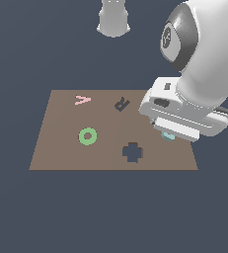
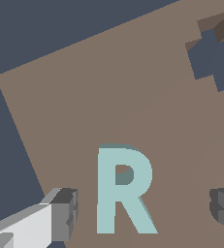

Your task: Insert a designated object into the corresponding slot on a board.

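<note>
The designated object, a pale teal R-shaped block (image 2: 123,189), lies flat on the brown board (image 2: 108,97). My gripper (image 2: 145,211) is open and straddles it, one finger (image 2: 65,215) on each side with gaps to the block. In the exterior view only a sliver of the block (image 1: 168,137) shows under the white hand, near the board's (image 1: 61,148) right edge, and my gripper (image 1: 172,130) hangs low over it. The slot (image 1: 122,104), a dark tilted R cutout, sits at the board's far middle, off to the exterior view's left of the hand.
A dark cross-shaped cutout (image 1: 133,152) lies near the board's front, also in the wrist view (image 2: 214,54). A green ring (image 1: 87,136) and a small pink angular shape (image 1: 82,100) rest on the board's left half. The robot base (image 1: 114,20) stands behind the board.
</note>
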{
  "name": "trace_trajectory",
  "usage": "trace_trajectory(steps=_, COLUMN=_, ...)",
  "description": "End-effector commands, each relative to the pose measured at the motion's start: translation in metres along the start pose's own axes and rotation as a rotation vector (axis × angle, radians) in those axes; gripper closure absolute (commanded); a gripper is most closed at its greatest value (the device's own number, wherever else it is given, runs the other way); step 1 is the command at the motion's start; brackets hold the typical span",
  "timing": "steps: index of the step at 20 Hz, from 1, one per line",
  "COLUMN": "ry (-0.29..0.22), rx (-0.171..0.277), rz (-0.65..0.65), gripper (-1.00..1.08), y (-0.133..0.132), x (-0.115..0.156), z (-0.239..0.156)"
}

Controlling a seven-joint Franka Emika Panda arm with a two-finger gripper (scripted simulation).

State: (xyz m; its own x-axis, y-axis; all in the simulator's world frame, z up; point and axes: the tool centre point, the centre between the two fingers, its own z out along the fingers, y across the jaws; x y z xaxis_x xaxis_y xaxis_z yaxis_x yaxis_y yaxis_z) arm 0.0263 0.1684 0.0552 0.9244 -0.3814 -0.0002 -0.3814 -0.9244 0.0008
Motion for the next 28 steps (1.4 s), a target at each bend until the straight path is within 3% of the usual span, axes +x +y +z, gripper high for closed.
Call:
trace_trajectory(steps=1, ry=0.0, rx=0.001, rz=0.013, gripper=-0.92, y=-0.006, x=0.001, z=0.003)
trace_trajectory(steps=17, ry=0.0, rx=0.001, rz=0.019, gripper=-0.92, y=-0.009, x=0.002, z=0.025)
trace_trajectory(steps=18, ry=0.0, rx=0.001, rz=0.019, gripper=1.08, y=-0.009, x=0.002, z=0.025)
trace_trajectory(steps=28, ry=0.0, rx=0.001, rz=0.019, gripper=1.08, y=-0.009, x=0.001, z=0.025)
